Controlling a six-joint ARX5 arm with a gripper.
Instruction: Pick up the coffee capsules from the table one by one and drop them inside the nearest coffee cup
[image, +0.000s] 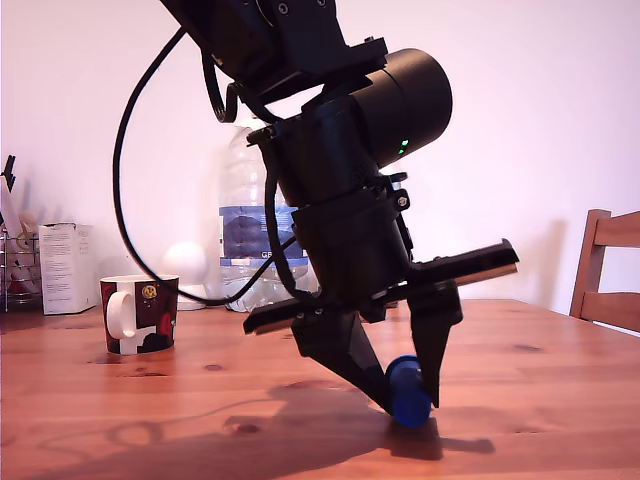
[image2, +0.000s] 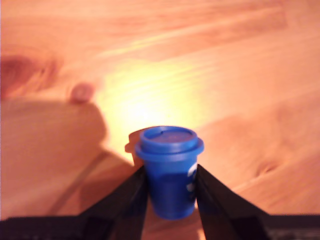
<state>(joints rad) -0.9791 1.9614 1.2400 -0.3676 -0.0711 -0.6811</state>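
Grasp step: gripper (image: 410, 395) clenched on blue capsule (image2: 170, 170), low at table (image: 560, 400). Next, by judgement: lift clear, carry toward coffee cup (image: 140, 314), well apart at exterior view's left, release above rim.

bottle (image: 245, 235): blue label, print too small to read, only a pale letter or 2 at its lower edge | coffee cup (image: 139, 313): small gold round emblem, illegible | white carton (image: 66, 267): no legible print | capsule (image2: 170, 170): white mark on side, unreadable
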